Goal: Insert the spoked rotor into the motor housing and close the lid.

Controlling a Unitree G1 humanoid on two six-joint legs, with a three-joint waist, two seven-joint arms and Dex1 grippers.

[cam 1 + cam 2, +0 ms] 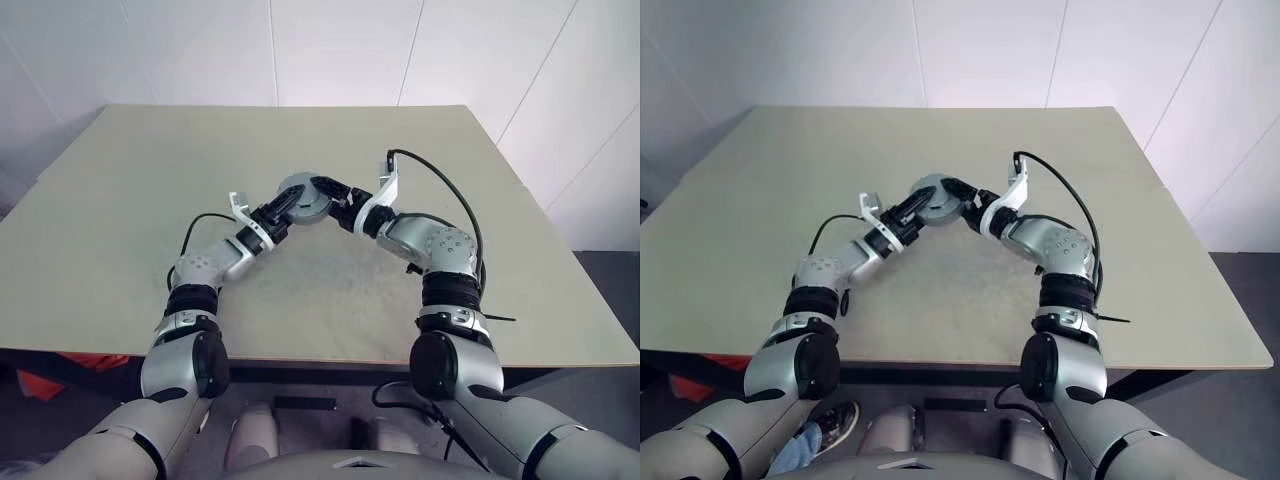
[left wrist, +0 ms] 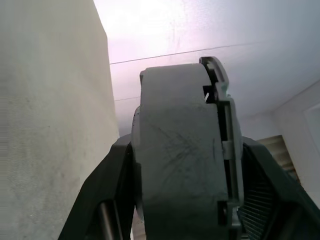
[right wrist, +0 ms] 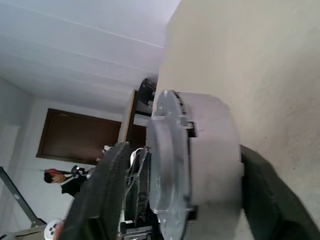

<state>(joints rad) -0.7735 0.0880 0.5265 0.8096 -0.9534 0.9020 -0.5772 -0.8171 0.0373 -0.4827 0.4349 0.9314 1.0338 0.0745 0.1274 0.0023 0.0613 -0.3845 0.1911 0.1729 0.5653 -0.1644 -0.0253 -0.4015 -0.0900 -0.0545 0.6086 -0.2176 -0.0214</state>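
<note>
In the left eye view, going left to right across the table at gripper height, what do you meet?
Left gripper → round grey motor housing, held up between both grippers → right gripper, all above the table.

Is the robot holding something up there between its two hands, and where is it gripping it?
Yes: the round grey motor housing, with the left gripper across its flat faces.

The motor housing (image 2: 180, 155) hides its inside, so the spoked rotor cannot be told, and both claws' fingertips can be seen against its grey body.
</note>
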